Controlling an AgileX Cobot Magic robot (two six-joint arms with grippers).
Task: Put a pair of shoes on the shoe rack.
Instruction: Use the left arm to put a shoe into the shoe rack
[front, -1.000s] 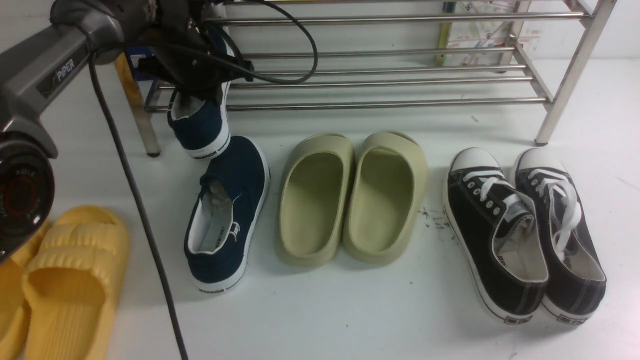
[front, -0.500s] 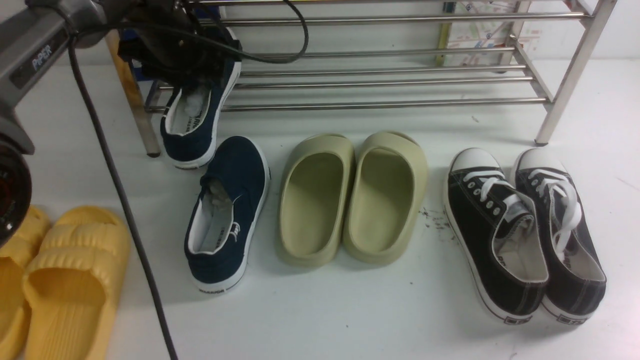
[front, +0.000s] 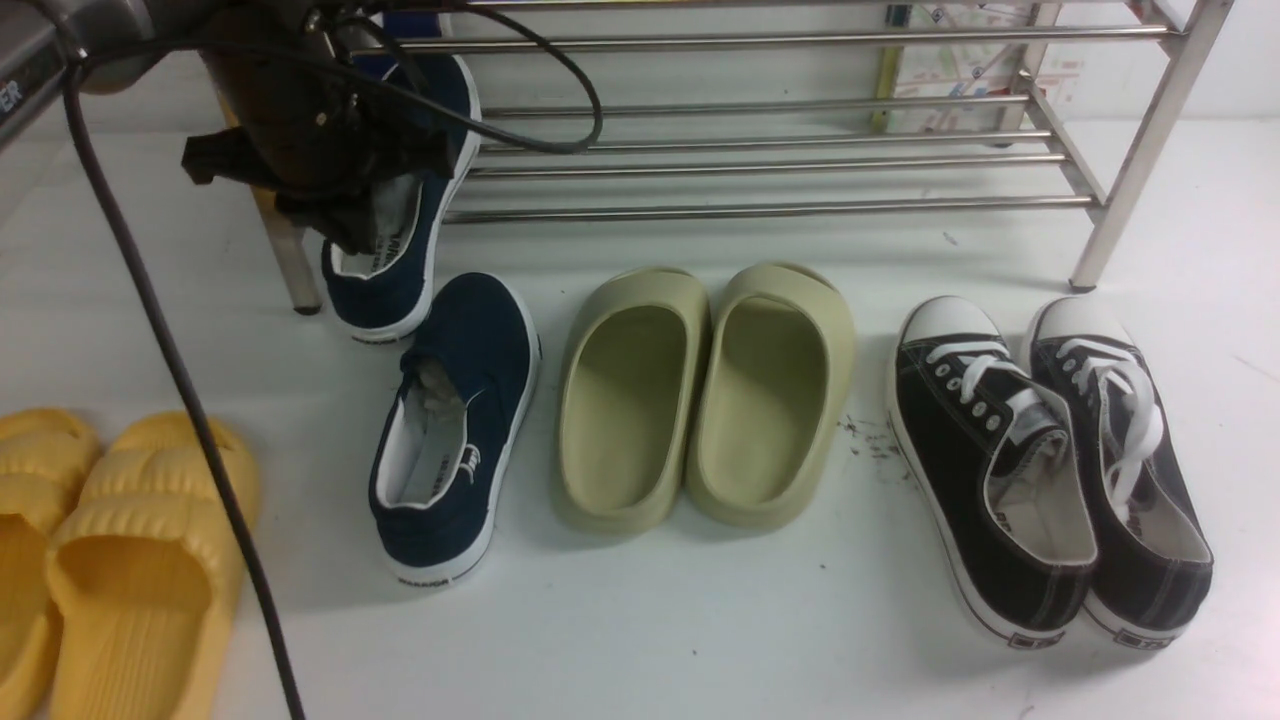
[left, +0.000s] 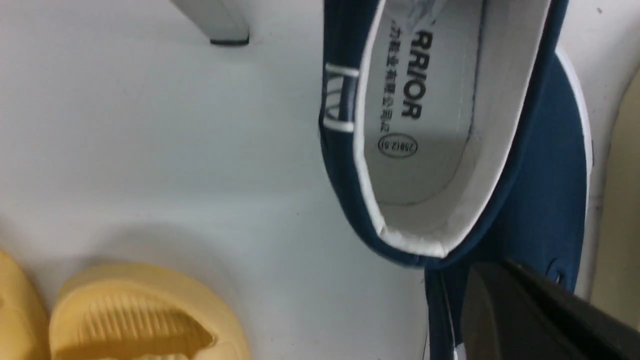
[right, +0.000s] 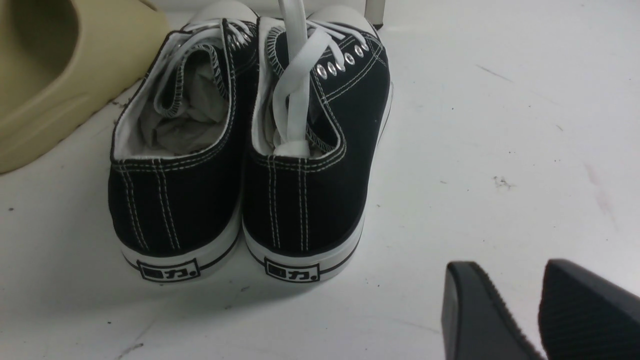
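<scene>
Navy shoe A (front: 400, 280): toe end lies up on the lower bars of the shoe rack (front: 780, 210), at its left end. The heel hangs out over the front bar, tilted down beside the rack's leg. Cannot tell whether the heel touches the table (front: 700, 620). Judged only half seated; a push further in looks needed.

Navy shoe B (front: 450, 430): flat on the table, toe toward the rack, just in front of A's heel. Not yet on the rack. That heading should allow a straight lift forward.

Left fingers (left: 525, 315): pressed together, hanging above A's heel opening. In the wrist view the heel rim shows free, nothing pinched. Judged: the rack carries A, not the arm.

Right fingers (right: 475, 310): spread, empty, low over bare table behind the heels of the black sneakers (front: 985, 450). Judged parked, as the navy pair is on the left arm's side.

Olive-green slides (front: 770, 390) sit side by side between shoe B and the black sneakers; yellow slides (front: 130, 560) lie near the left edge. None is touched.

Writing:
- A's insole reads "RRIOR", its start hidden. A line of small Chinese characters runs beside it, with an oval stamp of digits too fine to read.
- B's heel is lettered but too small to read.
- Each black sneaker's heel carries a boxed label; the second character reads 力.
</scene>
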